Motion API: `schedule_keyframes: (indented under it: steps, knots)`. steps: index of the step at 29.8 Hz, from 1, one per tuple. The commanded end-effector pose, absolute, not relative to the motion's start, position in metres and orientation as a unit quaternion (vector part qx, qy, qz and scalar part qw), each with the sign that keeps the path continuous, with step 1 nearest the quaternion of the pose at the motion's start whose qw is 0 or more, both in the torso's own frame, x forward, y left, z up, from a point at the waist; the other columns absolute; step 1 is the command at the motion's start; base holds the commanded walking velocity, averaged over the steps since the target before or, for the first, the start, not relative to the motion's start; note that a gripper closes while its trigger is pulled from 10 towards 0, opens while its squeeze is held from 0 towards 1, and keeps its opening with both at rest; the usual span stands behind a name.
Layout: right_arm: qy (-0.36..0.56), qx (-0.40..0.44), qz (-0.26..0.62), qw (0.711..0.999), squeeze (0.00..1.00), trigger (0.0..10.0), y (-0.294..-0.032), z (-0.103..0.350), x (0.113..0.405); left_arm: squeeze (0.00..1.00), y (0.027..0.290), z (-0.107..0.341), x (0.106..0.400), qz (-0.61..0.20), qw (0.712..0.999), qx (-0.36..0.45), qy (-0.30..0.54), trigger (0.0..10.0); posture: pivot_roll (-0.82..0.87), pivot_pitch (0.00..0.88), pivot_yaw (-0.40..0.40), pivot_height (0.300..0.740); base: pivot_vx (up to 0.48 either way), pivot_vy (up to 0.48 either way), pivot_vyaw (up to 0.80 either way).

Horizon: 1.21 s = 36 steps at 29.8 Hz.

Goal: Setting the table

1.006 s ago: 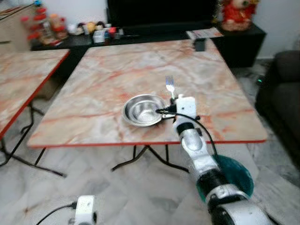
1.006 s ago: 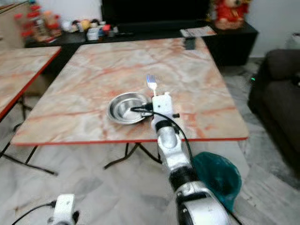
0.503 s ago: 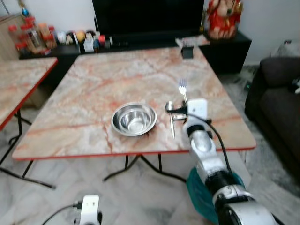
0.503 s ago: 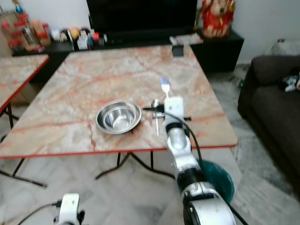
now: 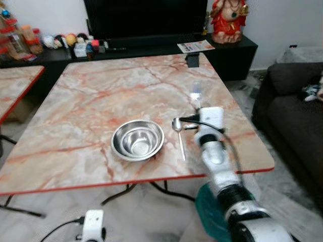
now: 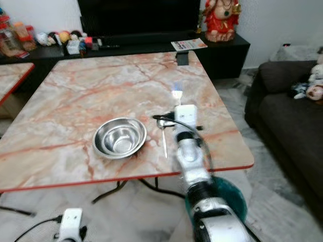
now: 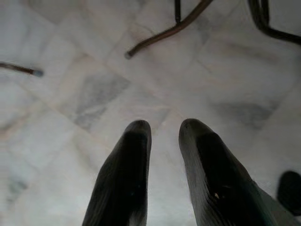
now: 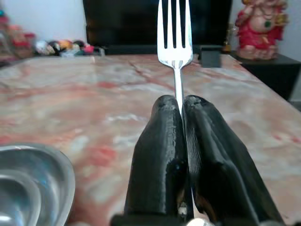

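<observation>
Gripping fork (image 8: 175, 33), right tool (image 8: 181, 106)

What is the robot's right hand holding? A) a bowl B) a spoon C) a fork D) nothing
C: the right hand is shut on a fork, tines pointing up past its fingertips, while the spoon lies on the table beside the bowl.

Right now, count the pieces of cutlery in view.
2. A fork is pinched upright in the right gripper; a spoon lies on the table beside the bowl.
</observation>
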State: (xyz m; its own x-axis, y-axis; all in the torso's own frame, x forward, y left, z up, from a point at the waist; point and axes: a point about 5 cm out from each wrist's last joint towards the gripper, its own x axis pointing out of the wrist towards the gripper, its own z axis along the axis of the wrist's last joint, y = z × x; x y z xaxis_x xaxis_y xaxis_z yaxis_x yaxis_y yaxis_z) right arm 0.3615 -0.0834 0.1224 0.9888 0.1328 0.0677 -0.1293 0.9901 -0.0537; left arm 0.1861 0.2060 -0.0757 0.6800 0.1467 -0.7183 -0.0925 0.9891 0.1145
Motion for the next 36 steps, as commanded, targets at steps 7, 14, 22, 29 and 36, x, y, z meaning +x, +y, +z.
schedule_keyframes:
  steps: [7,14,22,29,36]
  knots:
    - [-0.042,-0.033,0.056,0.997,0.00,10.0,-0.093,0.122,0.361,0.00,0.204,-0.076,0.185,0.064,0.916,0.030,0.395,10.0,-0.01,0.000,0.064,0.740,0.299,0.000,-0.09]
    - [-0.029,-0.038,0.050,0.998,0.00,10.0,-0.099,0.112,0.355,0.00,0.203,-0.077,0.184,0.064,0.914,0.032,0.399,10.0,-0.02,0.000,0.063,0.740,0.035,0.000,0.00]
    - [-0.022,-0.045,0.044,0.998,0.00,10.0,-0.108,0.109,0.355,0.00,0.200,-0.078,0.184,0.062,0.913,0.025,0.401,10.0,-0.03,0.000,0.066,0.740,0.000,0.000,0.00]
    - [-0.023,-0.043,0.046,0.998,0.00,10.0,-0.105,0.110,0.356,0.00,0.202,-0.078,0.184,0.064,0.913,0.028,0.401,10.0,-0.02,0.000,0.066,0.740,0.000,0.000,0.00]
    - [-0.033,-0.064,0.060,0.996,0.00,10.0,-0.097,0.115,0.357,0.00,0.204,-0.077,0.185,0.068,0.914,0.029,0.399,10.0,-0.02,0.000,0.070,0.740,0.000,0.000,0.00]
